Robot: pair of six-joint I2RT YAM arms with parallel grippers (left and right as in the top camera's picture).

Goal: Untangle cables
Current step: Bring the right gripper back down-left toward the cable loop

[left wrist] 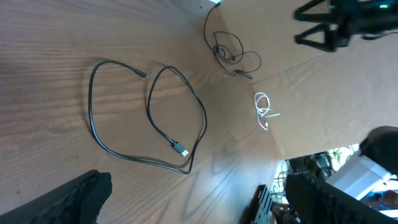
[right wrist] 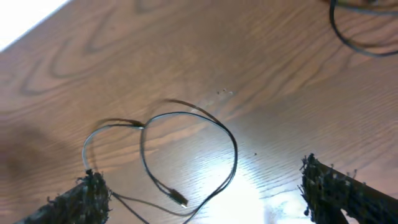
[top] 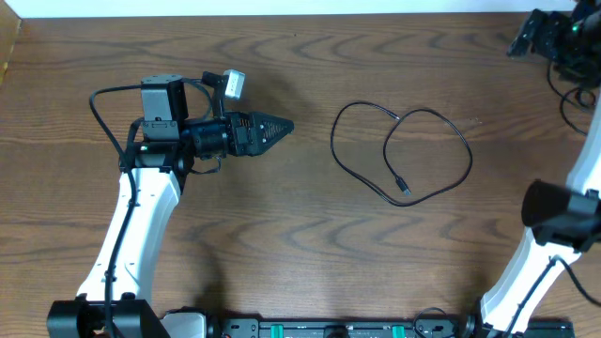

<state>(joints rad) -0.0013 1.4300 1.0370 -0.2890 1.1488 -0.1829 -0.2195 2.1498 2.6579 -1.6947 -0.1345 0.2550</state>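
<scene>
One thin black cable (top: 404, 150) lies in a loose double loop on the wooden table, right of centre, with its plug end (top: 404, 191) inside the loop. My left gripper (top: 277, 125) hangs open to the left of it, pointing at it, with nothing between its fingers (left wrist: 74, 199). The left wrist view shows this cable (left wrist: 149, 118) ahead, a small tangle of black cables (left wrist: 231, 55) farther off, and a white cable (left wrist: 264, 112) on a paler surface. My right gripper (top: 531, 38) is at the far right, open and empty. In the right wrist view the looped cable (right wrist: 235, 149) lies on the table beneath the gripper (right wrist: 211, 199).
A paler tan surface (left wrist: 323, 99) begins beyond the wooden table's edge. Thicker black arm cords (top: 573, 94) hang near the right arm at the far right. A white-ended part (top: 233, 84) sticks out beside the left wrist. A metal rail (top: 329, 329) runs along the table's front edge.
</scene>
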